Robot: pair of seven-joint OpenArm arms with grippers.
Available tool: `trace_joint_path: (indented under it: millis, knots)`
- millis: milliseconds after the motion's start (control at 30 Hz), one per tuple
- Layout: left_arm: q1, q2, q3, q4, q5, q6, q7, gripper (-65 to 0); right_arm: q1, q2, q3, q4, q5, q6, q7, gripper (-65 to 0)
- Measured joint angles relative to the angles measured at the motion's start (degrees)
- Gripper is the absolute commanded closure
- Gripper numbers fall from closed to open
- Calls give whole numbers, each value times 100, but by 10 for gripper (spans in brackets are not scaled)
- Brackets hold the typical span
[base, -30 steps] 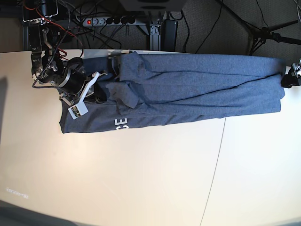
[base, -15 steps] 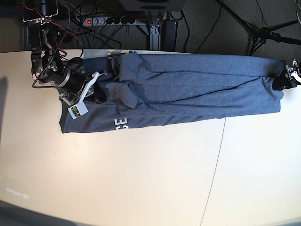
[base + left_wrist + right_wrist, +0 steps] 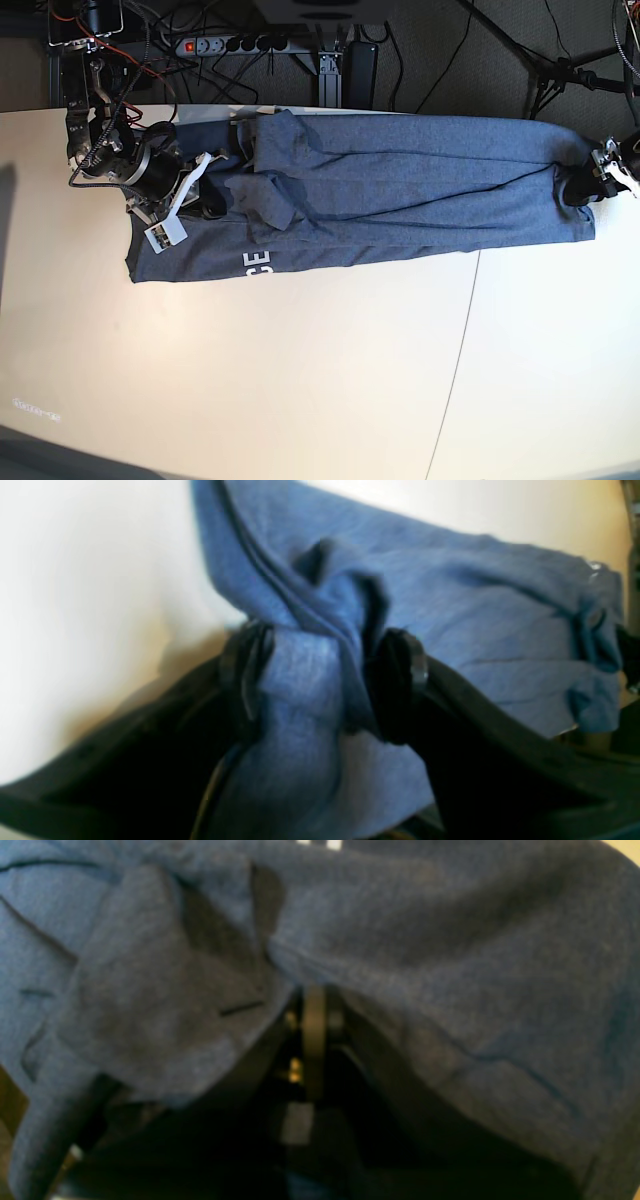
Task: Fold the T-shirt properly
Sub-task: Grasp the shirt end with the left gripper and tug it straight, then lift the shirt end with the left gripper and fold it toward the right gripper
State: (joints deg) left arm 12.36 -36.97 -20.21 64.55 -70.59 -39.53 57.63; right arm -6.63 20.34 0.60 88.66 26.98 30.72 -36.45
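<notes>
While the T-shirt [image 3: 400, 180] lies stretched in a long folded band along the far edge of the tabletop [image 3: 300, 380], the left gripper [image 3: 320, 680] has its fingers partly open with bunched cloth between them (apparently unpinched). The right gripper [image 3: 314, 1005] is clenched on the T-shirt's opposite end.

Right arm [image 3: 125, 160]: black cylindrical wrist housing, bare metal brackets toward 11 o'clock, red and black cables looping over it, white flat bracket and small white housing at 4 o'clock. Left gripper [image 3: 320, 680]: two black fingers [image 3: 400, 680] ending in rounded pads. Right gripper [image 3: 314, 1040]: black, with small brass screws.
</notes>
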Motion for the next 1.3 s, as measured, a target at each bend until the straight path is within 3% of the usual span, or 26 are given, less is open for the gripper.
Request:
trace_joint_path:
  millis: [333,467,600,667,833,1100,1300]
  knots:
    - [-17,33,0,2,4,0,-31,-365,0,0,0,0,13,0,-2,0]
    - [-17,61,2,-7,160,-2,-201,-204,0,0,0,0,17,0,0,0]
    - [7,118,28,-15,214,-4,-442,-93,0,0,0,0,15,0,-2,0]
    - [15,140,28,-17,297,-7,-568,0,0,0,0,0,15,0,-2,0]
    - [-120,142,26,-4,898,-7,-774,0,0,0,0,0,17,0,2,0]
    - [-173,-7,44,151,1069,-20,-647,0,0,0,0,0,20,0,2,0]
    - [-151,-35,44,1200,1128,-20,-321,0,-2,0,0,0,17,0,24,0]
